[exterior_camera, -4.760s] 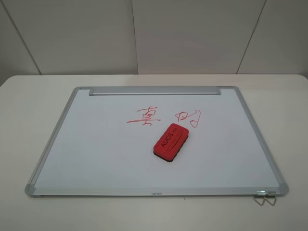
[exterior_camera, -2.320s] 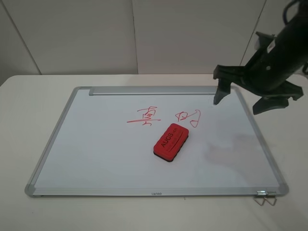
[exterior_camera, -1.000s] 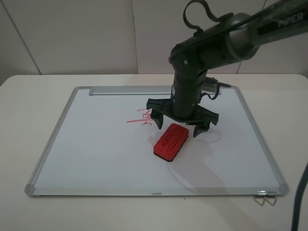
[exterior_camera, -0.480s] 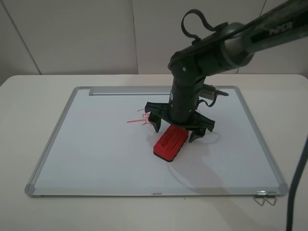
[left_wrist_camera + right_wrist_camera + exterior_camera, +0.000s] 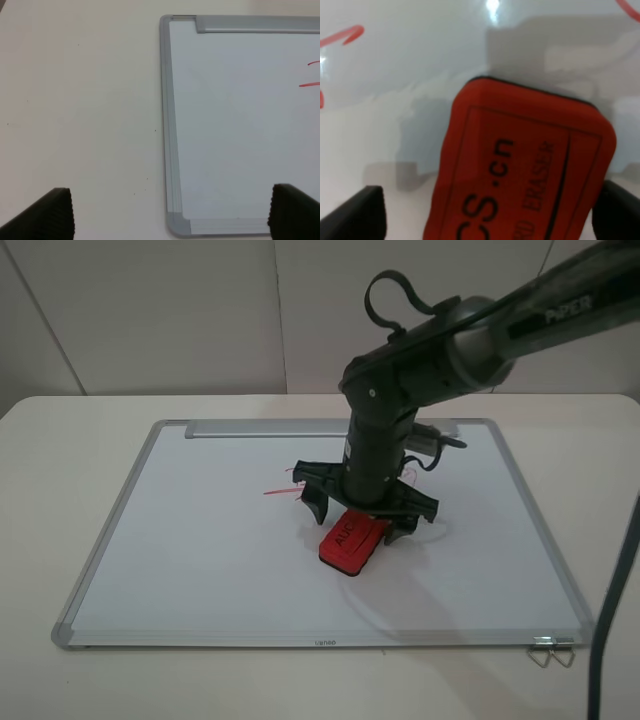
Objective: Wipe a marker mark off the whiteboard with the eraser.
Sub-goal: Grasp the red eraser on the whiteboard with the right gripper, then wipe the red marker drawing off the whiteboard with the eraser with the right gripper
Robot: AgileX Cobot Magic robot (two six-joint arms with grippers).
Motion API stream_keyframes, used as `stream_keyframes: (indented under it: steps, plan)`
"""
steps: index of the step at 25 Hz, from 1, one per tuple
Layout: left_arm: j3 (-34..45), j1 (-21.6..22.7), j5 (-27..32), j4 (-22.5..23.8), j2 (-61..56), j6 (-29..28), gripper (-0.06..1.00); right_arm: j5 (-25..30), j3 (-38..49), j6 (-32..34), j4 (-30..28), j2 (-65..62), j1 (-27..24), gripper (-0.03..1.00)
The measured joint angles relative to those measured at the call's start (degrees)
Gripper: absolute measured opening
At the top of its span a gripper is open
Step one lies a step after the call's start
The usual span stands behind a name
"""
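Eraser (image 5: pixel 350 544), red block on a black felt base, flat on the whiteboard (image 5: pixel 200 540) near its middle, lettered face up, long axis skewed to the whiteboard's edges. Red marker mark (image 5: pixel 276 492) on the whiteboard just beyond the eraser toward the silver strip (image 5: pixel 320 428), apart from the felt; only the end of the long horizontal stroke and a few upper strokes showing, the remainder hidden behind the right arm (image 5: pixel 440 335).

Low over the eraser's end nearer the strip, right end effector (image 5: pixel 355 522), jaws wide apart and straddling the block across its width; in the right wrist view, a clear gap between one finger and the red side, the other finger close against the opposite side; nothing clamped as yet. High off to the left of the whiteboard, left end effector (image 5: pixel 172 215), jaws spread wide above the worktop (image 5: pixel 75 100), holding nothing.

Step in hand, by judgement: grasp of the eraser, wiping not yet begun. Next move, by judgement: jaws brought squarely onto the long sides, felt held flat to the whiteboard, then a pressed sweep across the mark. Likely hazard: block pivoting on uneven contact.
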Motion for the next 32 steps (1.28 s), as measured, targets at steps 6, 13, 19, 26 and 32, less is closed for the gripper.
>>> stream_keyframes:
  steps: [6,13,19,26,32]
  plan:
    - [0.0,0.0,0.0,0.0,0.0,0.0,0.77,0.9,0.0,0.0,0.1,0.1,0.0,0.54]
    - [0.0,0.0,0.0,0.0,0.0,0.0,0.77,1.3,0.0,0.0,-0.7,0.1,0.0,0.54]
    - [0.0,0.0,0.0,0.0,0.0,0.0,0.77,1.4,0.0,-1.0,-1.1,0.1,0.0,0.54]
    - [0.0,0.0,0.0,0.0,0.0,0.0,0.77,6.8,-4.5,-16.8,-4.2,-3.1,0.0,0.54]
    - [0.0,0.0,0.0,0.0,0.0,0.0,0.77,12.0,-13.5,-38.1,-3.6,-3.6,0.0,0.54]
